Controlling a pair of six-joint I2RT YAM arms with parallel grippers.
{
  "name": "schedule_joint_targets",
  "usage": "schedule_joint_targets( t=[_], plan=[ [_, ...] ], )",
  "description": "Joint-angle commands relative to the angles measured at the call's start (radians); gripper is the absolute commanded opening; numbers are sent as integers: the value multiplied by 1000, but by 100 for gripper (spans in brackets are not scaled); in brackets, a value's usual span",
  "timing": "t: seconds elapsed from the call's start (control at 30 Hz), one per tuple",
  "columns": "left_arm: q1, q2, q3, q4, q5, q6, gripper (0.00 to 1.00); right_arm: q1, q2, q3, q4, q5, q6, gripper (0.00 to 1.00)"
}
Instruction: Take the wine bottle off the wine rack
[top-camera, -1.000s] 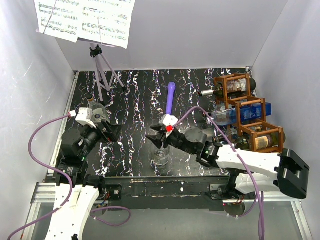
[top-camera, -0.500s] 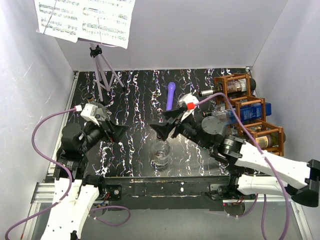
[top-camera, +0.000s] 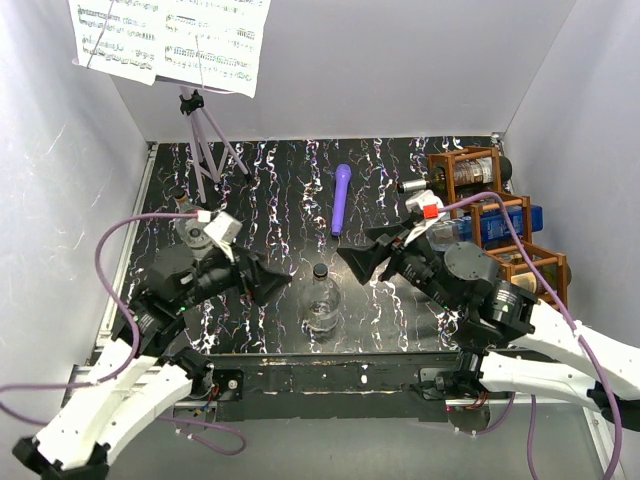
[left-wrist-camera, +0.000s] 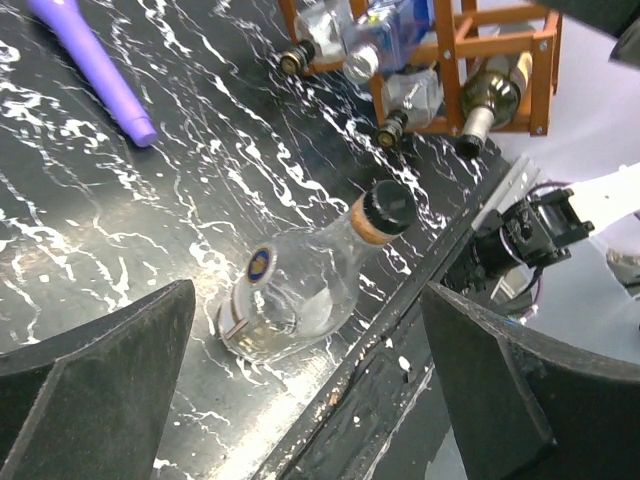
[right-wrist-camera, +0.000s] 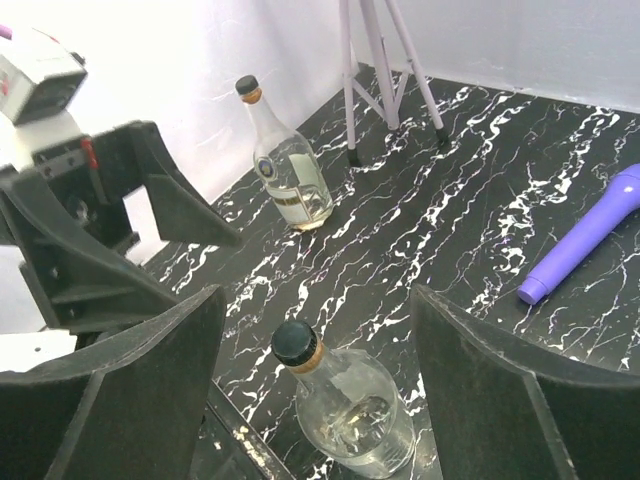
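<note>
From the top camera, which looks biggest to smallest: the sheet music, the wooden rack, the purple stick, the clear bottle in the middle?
1. Sheet music, though it sits raised, nearer the camera.
2. Wooden rack.
3. Clear bottle; the bottle stands upright, seen end-on.
4. Purple stick.

White-and-black L arm (top-camera: 120, 400) reaches fwd and to the right from its base, wrist angled down. Black two-finger L gripper (top-camera: 268, 282) points toward the middle, jaws spread wide, holding nothing; same in wrist view, L gripper (left-wrist-camera: 308, 292). White-and-black R arm (top-camera: 570, 335) reaches fwd and left. Black two-finger R gripper (top-camera: 362, 258) (right-wrist-camera: 318, 295) also spread wide, holding nothing. Grippers face each other, well apart.
</note>
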Motion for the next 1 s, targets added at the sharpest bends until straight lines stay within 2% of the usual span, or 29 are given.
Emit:
schedule_joint_targets(
  t=[0.0,0.1,0.2,0.33,0.47,0.5,0.6,0.7,0.77,0.87,0.97],
  plan=[
    [-214,85,27,57,-297,7,96,0,-58,-10,15,57,-19,82],
    [-345,145,38,112,-431,14,95,2,-85,-27,15,66,-31,82],
    [-452,233,61,154,-486,26,94,0,-108,-47,12,88,-36,82],
    [-522,346,82,169,-577,33,88,0,-139,-70,9,108,-50,82],
    [-546,394,81,198,-625,34,80,0,-168,-83,4,129,-67,82],
    [-549,395,81,206,-628,39,76,0,-174,-86,3,131,-71,83],
    [-551,399,84,218,-657,36,44,0,-180,-93,7,138,-82,83],
    [-551,392,99,212,-717,36,22,0,-177,-93,7,135,-84,83],
    [-551,405,136,183,-796,54,0,2,-173,-95,11,108,-97,84],
    [-522,446,217,119,-891,117,0,0,-170,-95,4,71,-137,84],
    [-404,475,281,94,-841,157,0,2,-167,-83,-26,80,-136,85]
  ],
)
